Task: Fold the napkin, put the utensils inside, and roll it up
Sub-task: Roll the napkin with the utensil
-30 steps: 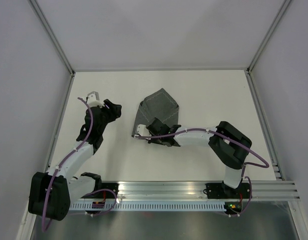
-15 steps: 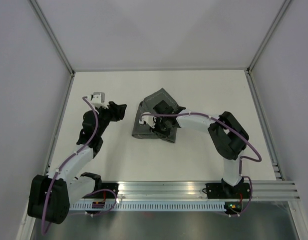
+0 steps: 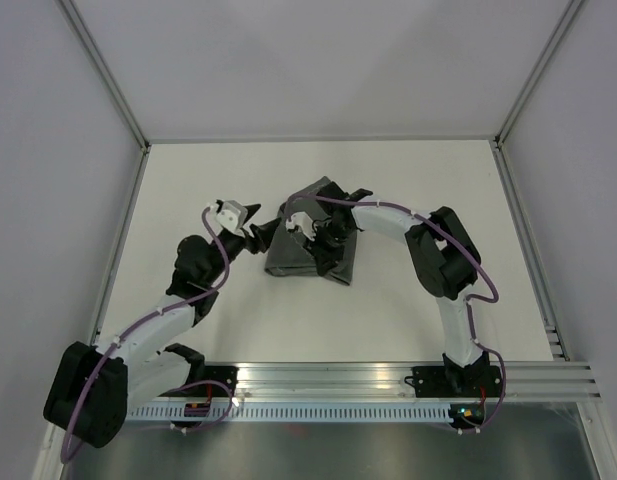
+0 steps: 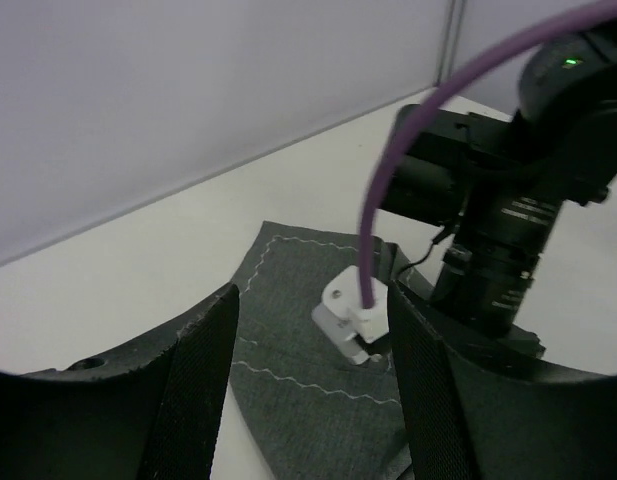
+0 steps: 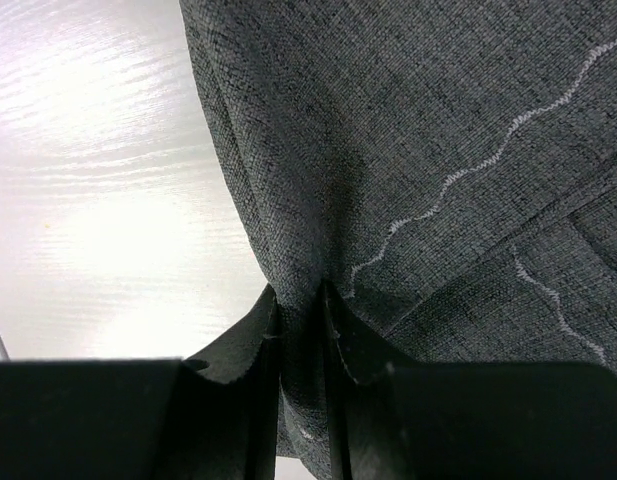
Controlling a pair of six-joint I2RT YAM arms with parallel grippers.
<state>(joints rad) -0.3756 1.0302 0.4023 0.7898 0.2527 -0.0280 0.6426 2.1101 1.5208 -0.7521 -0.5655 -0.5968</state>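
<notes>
The dark grey napkin [image 3: 291,258] lies folded mid-table, its pale stitching showing in the left wrist view [image 4: 308,400] and right wrist view [image 5: 438,150]. My right gripper [image 3: 323,234] reaches over it from the right and is shut on a pinched ridge of the cloth [image 5: 300,295]. My left gripper [image 3: 256,226] hovers at the napkin's left edge, open, with nothing between its fingers [image 4: 313,300]. Beyond them the right arm's wrist [image 4: 488,250] stands on the cloth. The utensils are out of view.
The white table [image 3: 408,170] is boxed in by pale walls with metal frame posts [image 3: 118,95] at the far corners. An aluminium rail [image 3: 388,385] carrying both arm bases runs along the near edge.
The right gripper has held its pinch of napkin in place. The left arm has swung right to the napkin's edge, jaws slightly wider.
</notes>
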